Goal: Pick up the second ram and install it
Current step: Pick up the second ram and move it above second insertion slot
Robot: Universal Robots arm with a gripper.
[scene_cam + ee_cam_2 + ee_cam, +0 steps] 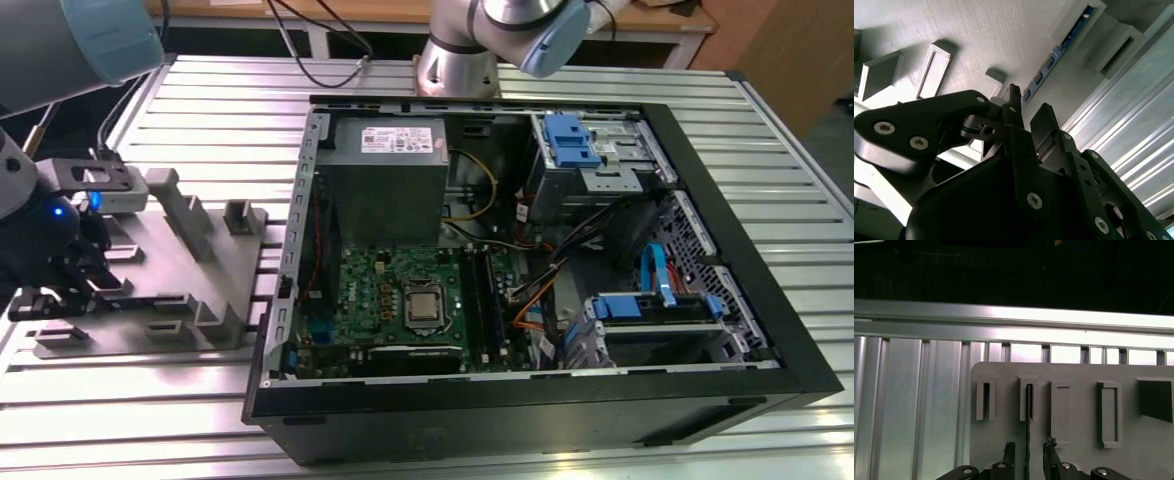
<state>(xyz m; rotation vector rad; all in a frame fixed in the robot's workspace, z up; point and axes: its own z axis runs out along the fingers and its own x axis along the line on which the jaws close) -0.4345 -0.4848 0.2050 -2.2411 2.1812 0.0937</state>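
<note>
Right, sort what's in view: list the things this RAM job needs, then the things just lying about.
For the job: second ram, standing in the grey holder; gripper, fingers open either side of it; motherboard.
Just there: power supply; drive cage; cables; slatted table.

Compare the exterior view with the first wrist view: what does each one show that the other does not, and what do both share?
Exterior view, not the first wrist view: the open computer case with the green motherboard inside it, on the exterior view's right of the fixture.

First wrist view, not the exterior view: the second ram standing on edge in a slot of the grey fixture, with the open gripper astride it, one finger on each side and a gap to each.

Both: the grey fixture, the gripper over it, and the ribbed metal table beneath.
</note>
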